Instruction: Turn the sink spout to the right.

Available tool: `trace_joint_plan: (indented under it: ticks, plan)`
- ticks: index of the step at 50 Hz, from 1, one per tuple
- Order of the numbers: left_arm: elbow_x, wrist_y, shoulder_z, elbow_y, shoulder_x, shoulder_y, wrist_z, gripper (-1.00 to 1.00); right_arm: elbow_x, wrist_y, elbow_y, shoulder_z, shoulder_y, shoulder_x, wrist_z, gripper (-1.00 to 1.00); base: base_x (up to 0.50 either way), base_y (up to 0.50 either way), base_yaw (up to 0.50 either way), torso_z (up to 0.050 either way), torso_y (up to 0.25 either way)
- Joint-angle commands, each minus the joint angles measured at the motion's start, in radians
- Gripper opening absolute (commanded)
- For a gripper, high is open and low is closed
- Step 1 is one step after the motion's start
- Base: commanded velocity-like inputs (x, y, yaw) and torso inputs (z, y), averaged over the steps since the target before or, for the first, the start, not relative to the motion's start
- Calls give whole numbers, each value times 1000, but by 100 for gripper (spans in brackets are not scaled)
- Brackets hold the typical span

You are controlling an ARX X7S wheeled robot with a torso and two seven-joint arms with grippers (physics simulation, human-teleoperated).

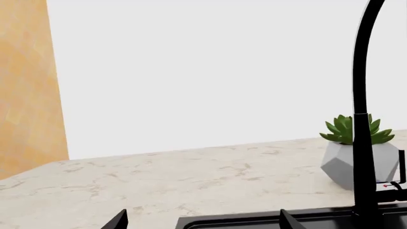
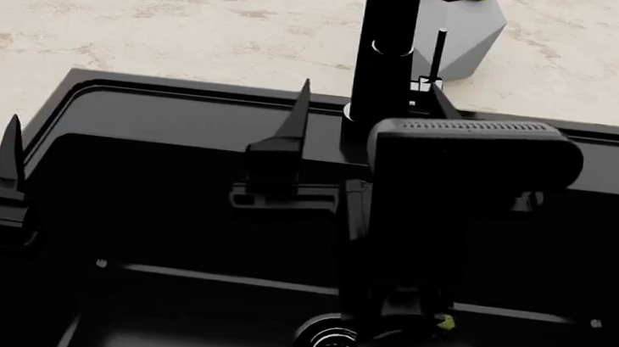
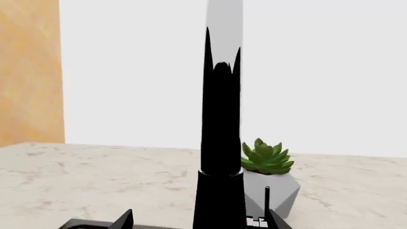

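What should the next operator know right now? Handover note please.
Right gripper: jaws open, one on each side of the spout near its base, not closed on it.
Left gripper: at the sink's left rim, holding nothing; whether its jaws are open cannot be told.
Spout stands upright at the sink's back rim, a potted plant behind it.
Done: approach. Left: close on the spout and turn it right.
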Motion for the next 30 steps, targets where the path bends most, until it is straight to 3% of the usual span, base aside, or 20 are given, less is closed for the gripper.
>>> trace_joint_plan:
  ticks: [1, 30]
  plan:
    - [-2, -1, 2, 5, -3, 1, -4, 100, -5, -34, 54, -3, 12, 11, -4, 100, 0, 0, 0, 0, 0]
    - [-7, 7, 4, -1, -8, 3, -12, 100, -2, -57, 126, 7, 54, 42, -1, 100, 0, 0, 0, 0, 0]
